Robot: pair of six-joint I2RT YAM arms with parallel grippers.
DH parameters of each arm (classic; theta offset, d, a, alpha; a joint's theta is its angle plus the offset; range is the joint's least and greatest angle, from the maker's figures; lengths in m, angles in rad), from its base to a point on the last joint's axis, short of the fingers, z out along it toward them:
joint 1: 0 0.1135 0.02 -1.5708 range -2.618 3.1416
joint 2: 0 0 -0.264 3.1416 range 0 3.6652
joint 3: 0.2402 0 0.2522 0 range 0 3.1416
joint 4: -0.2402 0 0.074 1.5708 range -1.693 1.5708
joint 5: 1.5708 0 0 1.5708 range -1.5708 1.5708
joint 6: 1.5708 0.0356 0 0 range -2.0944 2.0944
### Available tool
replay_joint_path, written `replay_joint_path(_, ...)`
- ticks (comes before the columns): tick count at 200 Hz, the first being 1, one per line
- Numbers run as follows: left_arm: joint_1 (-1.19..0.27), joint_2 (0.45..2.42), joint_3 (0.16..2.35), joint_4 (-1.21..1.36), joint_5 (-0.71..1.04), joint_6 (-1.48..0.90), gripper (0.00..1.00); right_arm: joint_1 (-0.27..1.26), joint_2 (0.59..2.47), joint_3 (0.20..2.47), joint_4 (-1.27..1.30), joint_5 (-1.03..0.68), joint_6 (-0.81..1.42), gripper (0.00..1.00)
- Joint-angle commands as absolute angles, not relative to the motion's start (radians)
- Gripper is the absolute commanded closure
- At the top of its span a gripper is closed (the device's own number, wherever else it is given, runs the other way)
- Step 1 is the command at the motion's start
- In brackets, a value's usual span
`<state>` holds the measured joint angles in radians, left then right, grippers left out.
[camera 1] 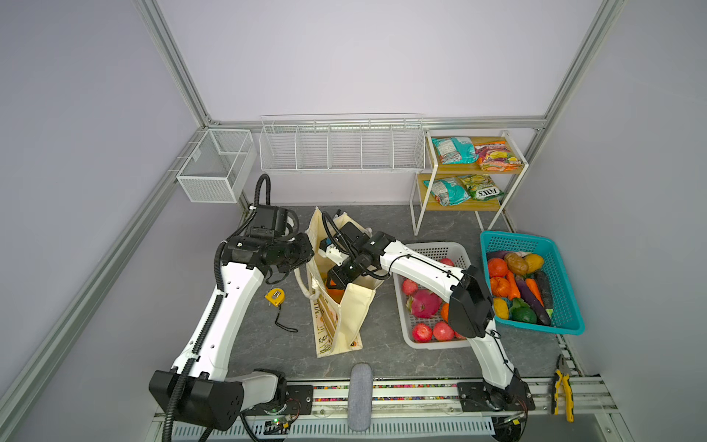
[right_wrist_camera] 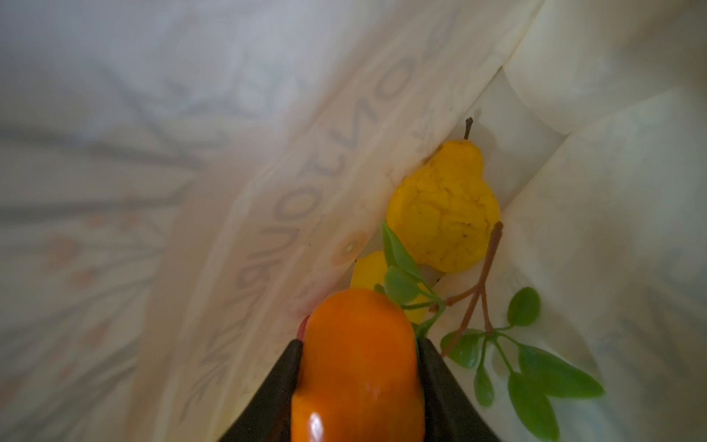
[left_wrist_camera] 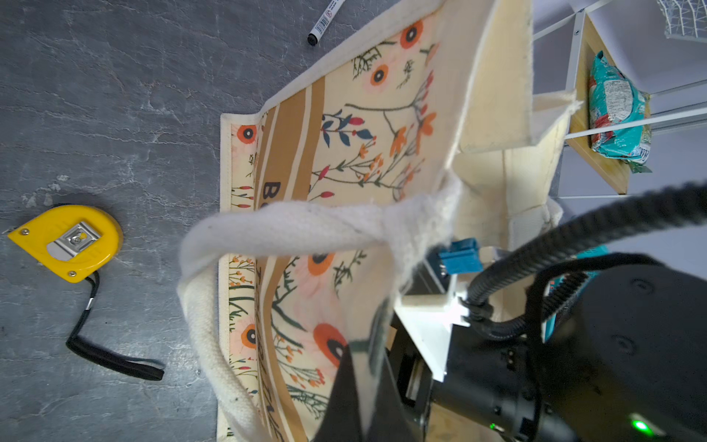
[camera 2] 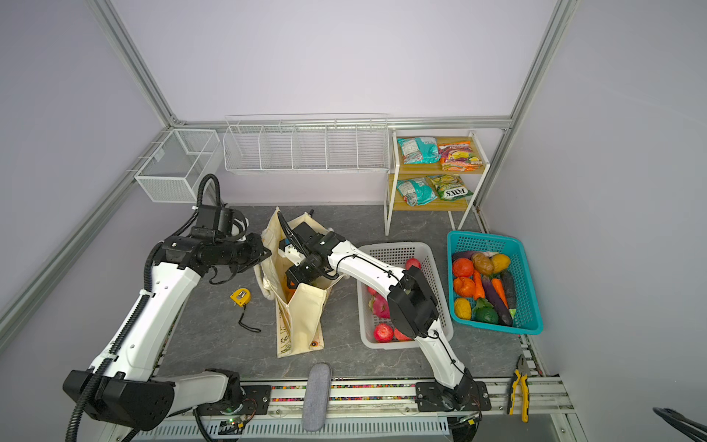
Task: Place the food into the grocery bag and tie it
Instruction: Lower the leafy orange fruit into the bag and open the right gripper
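Note:
The cream floral grocery bag [camera 1: 346, 317] [camera 2: 304, 321] stands open at mid table. My left gripper [left_wrist_camera: 363, 367] [camera 1: 310, 250] is shut on the bag's left rim, beside a white rope handle [left_wrist_camera: 290, 229]. My right gripper [right_wrist_camera: 357, 363] [camera 1: 333, 282] reaches down inside the bag, shut on a glossy orange fruit [right_wrist_camera: 357, 367]. On the bag's floor lie a yellow pear [right_wrist_camera: 443, 214], another yellow fruit [right_wrist_camera: 367, 269] and a leafy sprig [right_wrist_camera: 497, 344]. More food fills the white basket [camera 1: 440, 250] and the teal basket [camera 1: 566, 298]. Snack packets [camera 1: 453, 150] lie on the shelf.
A yellow tape measure [camera 1: 274, 297] with a black strap lies left of the bag. A marker pen [left_wrist_camera: 325, 21] lies behind the bag. Pliers [camera 1: 562, 386] rest at the front right. Wire baskets [camera 1: 340, 147] and a mesh box [camera 1: 214, 164] hang on the back wall.

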<state>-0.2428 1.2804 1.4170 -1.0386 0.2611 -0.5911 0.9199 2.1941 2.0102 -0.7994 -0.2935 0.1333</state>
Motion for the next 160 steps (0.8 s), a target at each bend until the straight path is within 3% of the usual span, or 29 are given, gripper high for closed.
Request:
replay_joint_path(1, -0.247, 1.252, 1.450, -1.049, 0.248, -0.594, 1.00, 0.927, 2.209, 1.973, -0.797, -0.241, 0.113, 0.55)
replay_joint_path(71, -0.247, 1.217, 1.434, -1.059, 0.224, -0.595, 1.00, 0.927, 2.247, 1.974, -0.803, -0.151, 0.122, 0.41)
replay_joint_path(160, -0.247, 1.189, 1.434, -1.059, 0.155, -0.603, 1.00, 0.914, 2.258, 2.013, -0.924, 0.189, 0.112, 0.26)
